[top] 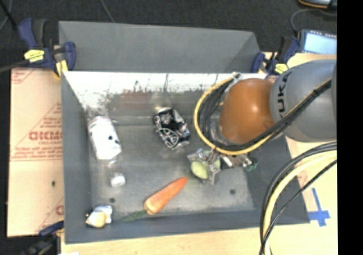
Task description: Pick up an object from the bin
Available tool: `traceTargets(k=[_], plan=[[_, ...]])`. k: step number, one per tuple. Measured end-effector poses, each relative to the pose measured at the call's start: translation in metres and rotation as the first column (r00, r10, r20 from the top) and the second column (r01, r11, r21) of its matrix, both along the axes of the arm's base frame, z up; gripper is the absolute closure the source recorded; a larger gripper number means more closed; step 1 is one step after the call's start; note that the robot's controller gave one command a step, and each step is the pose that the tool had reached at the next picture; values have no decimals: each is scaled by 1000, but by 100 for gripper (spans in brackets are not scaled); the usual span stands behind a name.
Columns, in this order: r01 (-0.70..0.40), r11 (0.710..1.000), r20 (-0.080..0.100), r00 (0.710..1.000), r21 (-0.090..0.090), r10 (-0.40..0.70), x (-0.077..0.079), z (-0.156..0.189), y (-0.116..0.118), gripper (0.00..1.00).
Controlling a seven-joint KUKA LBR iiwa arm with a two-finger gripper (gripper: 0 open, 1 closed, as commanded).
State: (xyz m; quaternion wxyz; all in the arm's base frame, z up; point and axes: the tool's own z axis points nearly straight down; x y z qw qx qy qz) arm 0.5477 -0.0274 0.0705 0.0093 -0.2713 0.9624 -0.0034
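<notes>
Cannot see most of the hand (209,164), tucked under the orange cover (244,111) of the arm (306,100). Cannot tell whether the pale green round thing (199,170) at its tip is touched or merely close; partly covered there, and too blurred to name. Lost behind the arm: the right wall of the bin (75,163) and much of the floor on that side. Cut off by the right edge: the arm itself and its cables (282,191). Too tangled and small to identify: the black-and-white thing (172,127) near the middle. Likewise unclear in kind: the small white-and-yellow lump (99,217) in the near left corner and the tiny white piece (117,180) beside the white bottle (105,137).
</notes>
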Motion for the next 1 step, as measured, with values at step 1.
traceTargets(k=[1], plan=[[-1,1000,0,1000,0,1,0,0,0,100]])
